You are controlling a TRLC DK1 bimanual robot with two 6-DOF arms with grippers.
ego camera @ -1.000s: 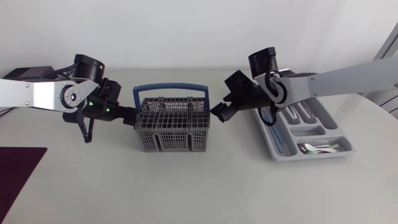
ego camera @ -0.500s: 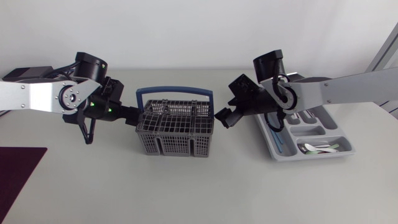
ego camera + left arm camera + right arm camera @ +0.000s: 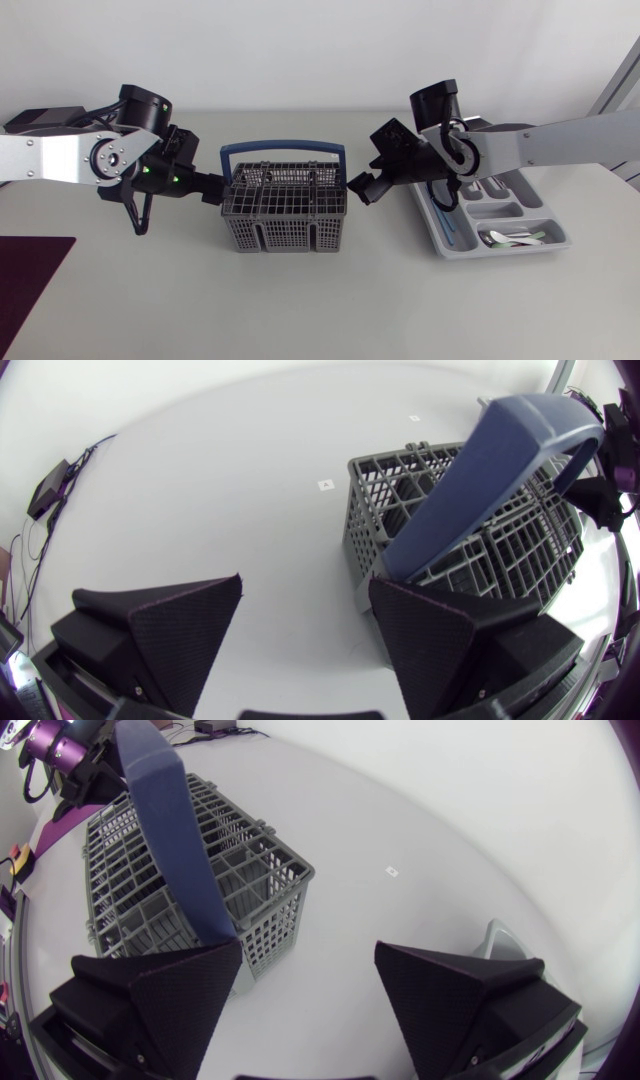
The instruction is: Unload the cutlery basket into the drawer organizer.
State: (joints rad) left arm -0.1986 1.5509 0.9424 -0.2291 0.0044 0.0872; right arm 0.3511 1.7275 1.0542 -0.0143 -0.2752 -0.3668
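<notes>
One basket [image 3: 285,207], between left tool [image 3: 212,190], right tool [image 3: 357,187]

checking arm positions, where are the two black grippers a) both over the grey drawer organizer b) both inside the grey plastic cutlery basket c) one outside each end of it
c: left gripper and right gripper sit outside opposite ends of the grey plastic cutlery basket

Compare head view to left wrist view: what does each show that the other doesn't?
Head view only: the drawer organizer with spoons in one end compartment, plus the left arm and right arm coming in from the sides. Left wrist view only: the left gripper open, seen close, one finger beside the basket's end under the blue handle. Both: the basket, its handle, and the right gripper at the basket's far end.
</notes>
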